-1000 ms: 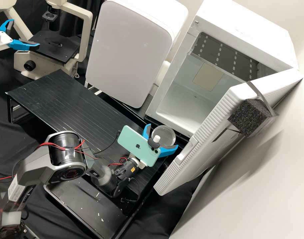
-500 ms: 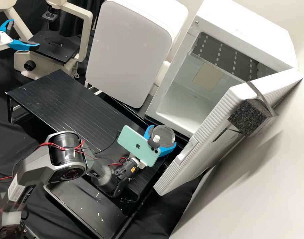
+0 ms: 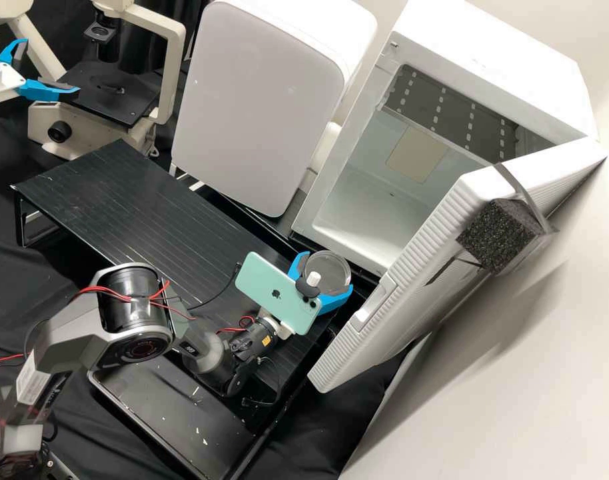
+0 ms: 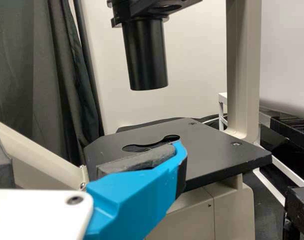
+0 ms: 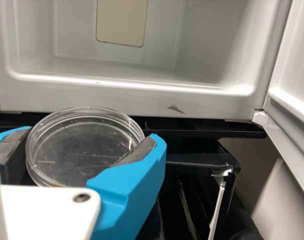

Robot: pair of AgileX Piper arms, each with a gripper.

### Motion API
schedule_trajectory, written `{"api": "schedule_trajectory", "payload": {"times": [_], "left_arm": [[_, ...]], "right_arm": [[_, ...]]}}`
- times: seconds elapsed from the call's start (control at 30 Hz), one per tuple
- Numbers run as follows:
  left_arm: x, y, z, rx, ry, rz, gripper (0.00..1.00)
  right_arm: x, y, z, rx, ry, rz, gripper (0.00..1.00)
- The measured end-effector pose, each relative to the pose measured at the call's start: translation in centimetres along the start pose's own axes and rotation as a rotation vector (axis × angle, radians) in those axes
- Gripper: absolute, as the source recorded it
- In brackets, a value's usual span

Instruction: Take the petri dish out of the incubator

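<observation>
Where the high view looks down on the open white incubator (image 3: 491,73), one clear petri dish (image 3: 338,265) sits outside it, just in front of the doorway. The right gripper (image 3: 327,270) has closed around the dish, with one blue finger on either side, on the side facing away from the incubator. Round in outline, the dish has no long axis to line up with. The right arm is by far the nearer; the left gripper (image 3: 51,69), its fingers spread, is well apart from the incubator, beside the one microscope (image 3: 174,63).

The left wrist view shows that gripper's finger beside the microscope stage (image 4: 216,155), with no dish between its fingers.

In the right wrist view, dark pads press the dish's opposite sides, and the incubator's sill lies just beyond. I cannot tell whether the dish is lifted or supported from below. The coming move probably needs to carry it away from the incubator, level. Count: one dish, two grippers, one open incubator, one microscope.
</observation>
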Motion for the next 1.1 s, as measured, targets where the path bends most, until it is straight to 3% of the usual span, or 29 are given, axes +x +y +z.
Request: {"api": "schedule_trajectory", "payload": {"times": [0.37, 0.6, 1.1], "left_arm": [[0.0, 0.0, 0.0, 0.000, 0.000, 0.000, 1.00], [0.0, 0.0, 0.0, 0.000, 0.000, 0.000, 1.00], [0.0, 0.0, 0.0, 0.000, 0.000, 0.000, 1.00]], "right_arm": [[-1.5, -0.3, -0.8, 0.018, 0.007, 0.008, 0.00], [-3.9, 0.0, -2.5, 0.006, 0.009, 0.007, 0.00], [-9.7, -1.9, -6.8, -0.127, 0.118, -0.162, 0.00]]}}
